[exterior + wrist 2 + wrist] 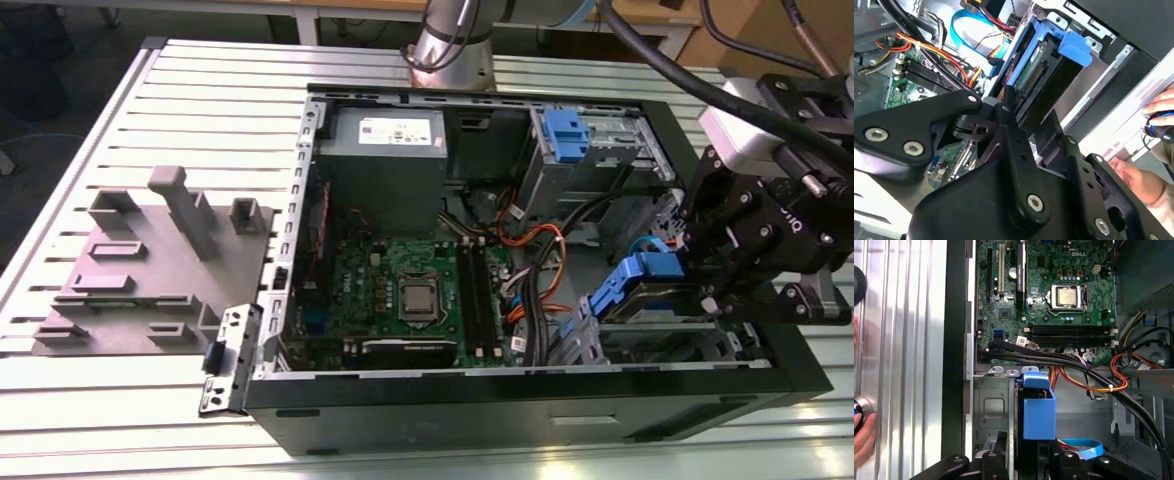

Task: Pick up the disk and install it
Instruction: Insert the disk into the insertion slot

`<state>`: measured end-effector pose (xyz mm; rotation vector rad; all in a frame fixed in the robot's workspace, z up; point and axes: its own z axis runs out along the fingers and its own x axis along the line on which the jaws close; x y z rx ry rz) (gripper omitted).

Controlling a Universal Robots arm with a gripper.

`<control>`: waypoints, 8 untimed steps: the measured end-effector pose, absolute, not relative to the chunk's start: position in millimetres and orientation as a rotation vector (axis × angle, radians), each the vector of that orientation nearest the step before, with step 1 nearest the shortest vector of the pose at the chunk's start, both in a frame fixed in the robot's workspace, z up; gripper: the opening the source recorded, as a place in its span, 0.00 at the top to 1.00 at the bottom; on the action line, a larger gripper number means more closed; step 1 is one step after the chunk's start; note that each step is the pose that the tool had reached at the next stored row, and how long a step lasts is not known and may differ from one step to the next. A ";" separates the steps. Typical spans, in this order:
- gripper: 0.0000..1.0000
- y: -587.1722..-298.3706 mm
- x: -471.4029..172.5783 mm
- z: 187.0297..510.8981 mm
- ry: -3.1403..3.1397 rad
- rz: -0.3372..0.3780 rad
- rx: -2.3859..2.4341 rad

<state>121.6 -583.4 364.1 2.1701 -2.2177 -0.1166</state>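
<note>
The disk [650, 296], a silver-grey drive in a blue plastic carrier, sits tilted at the drive bay in the open computer case's corner, on the exterior view's right. My gripper [683, 290] hangs right over it, black fingers on either side of the carrier, shut on the disk. In the first wrist view the disk's blue tab [1038, 412] stands between the fingers [1000, 442] above the metal bay floor. In the second wrist view one finger [1009, 98] presses the side of the disk [1040, 67], which lies along the bay's metal rail.
The case [534, 395] lies open on a slotted aluminium table [134, 420]. Inside are a green motherboard [400, 290], a grey power-supply box [387, 150], orange cables [534, 240] and another blue carrier [566, 135]. A grey fixture plate [147, 270] lies on the exterior view's left. A person's hand [1146, 185] is nearby.
</note>
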 end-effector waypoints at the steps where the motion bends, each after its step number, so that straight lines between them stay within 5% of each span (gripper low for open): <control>1: 0.58 -583.3 121.6 364.7 -2.217 -0.115 2.170; 8: 0.56 -583.3 121.6 364.8 -2.217 -0.116 2.170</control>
